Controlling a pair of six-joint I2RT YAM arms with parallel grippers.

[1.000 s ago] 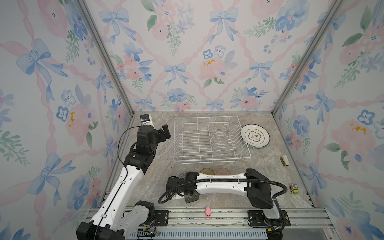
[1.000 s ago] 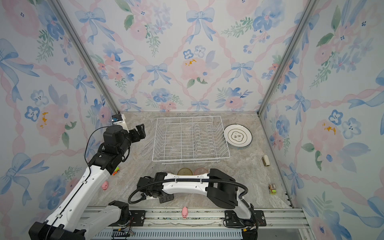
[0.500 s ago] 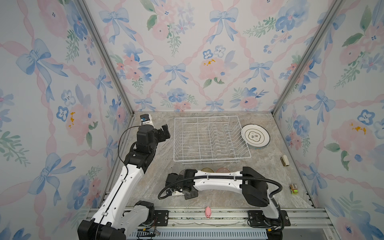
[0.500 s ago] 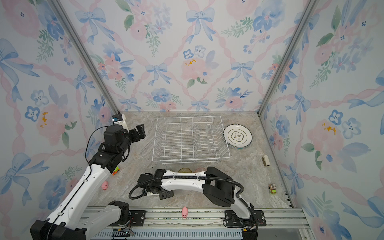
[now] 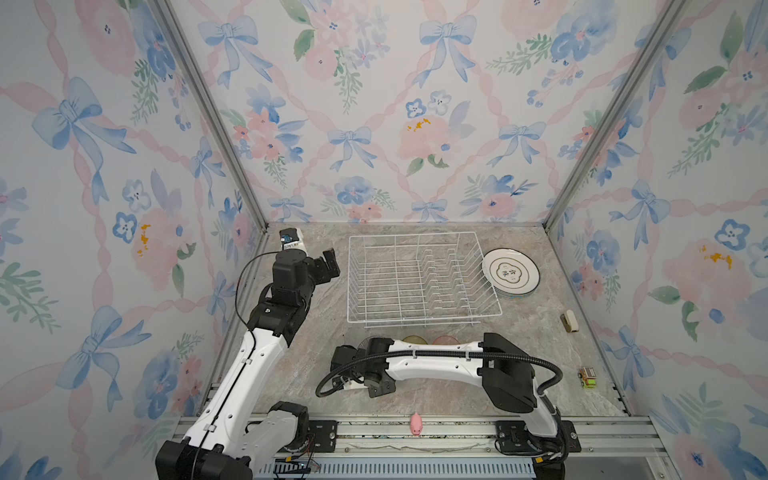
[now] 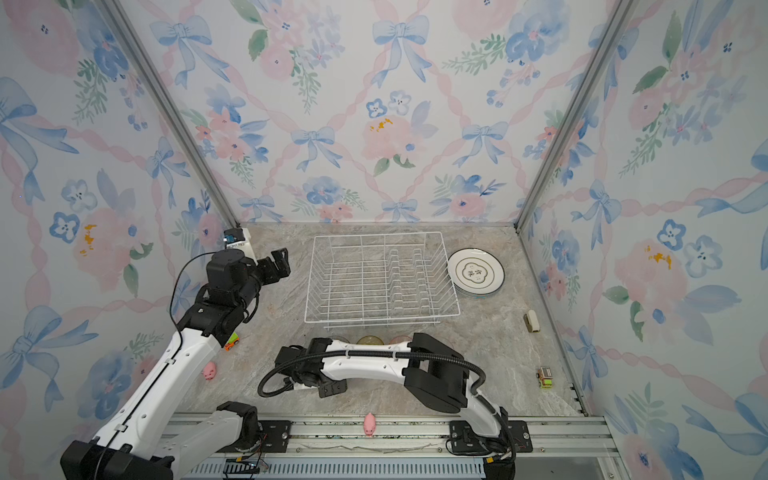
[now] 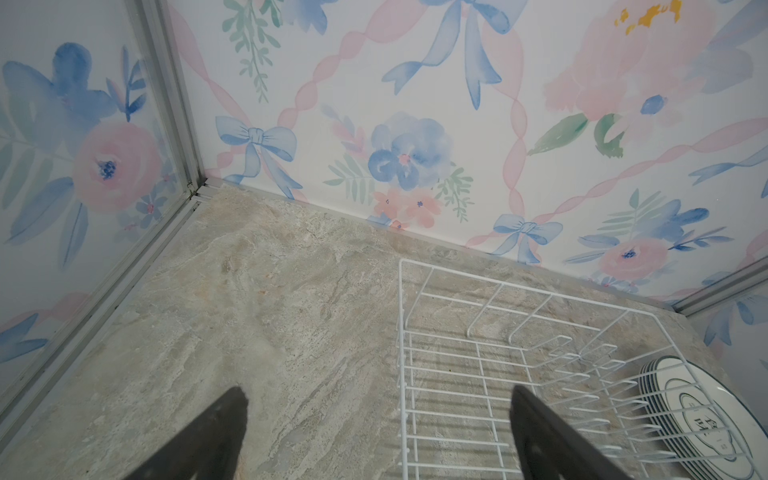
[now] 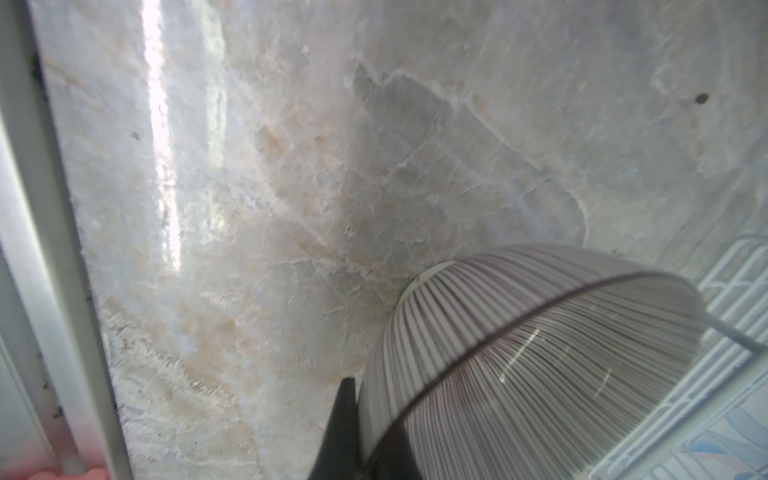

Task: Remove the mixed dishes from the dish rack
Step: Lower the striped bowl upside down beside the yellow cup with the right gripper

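My right gripper [image 8: 363,415] is shut on the rim of the purplish striped ribbed bowl [image 8: 540,340], which is tilted low over the counter in front of the dish rack [image 5: 424,321]. In a top view the bowl [image 5: 364,343] peeks out behind my right wrist. The white wire rack holds nothing. Yellow [image 5: 414,340] and pink [image 5: 446,340] tumblers stand behind my right forearm. A stack of dark-rimmed white plates [image 5: 510,273] lies right of the rack. My left gripper [image 5: 328,266] hovers open left of the rack, holding nothing.
One pink pig toy [image 5: 416,424] lies on the front rail and another [image 6: 210,370] lies by my left arm. A toy car [image 5: 588,376] and a beige block [image 5: 570,321] sit near the right wall. An orange-green toy [image 6: 232,341] lies beside my left wrist.
My right arm has shifted slightly, its elbow drawing left, with the bowl still gripped. The left arm has stayed where it was.
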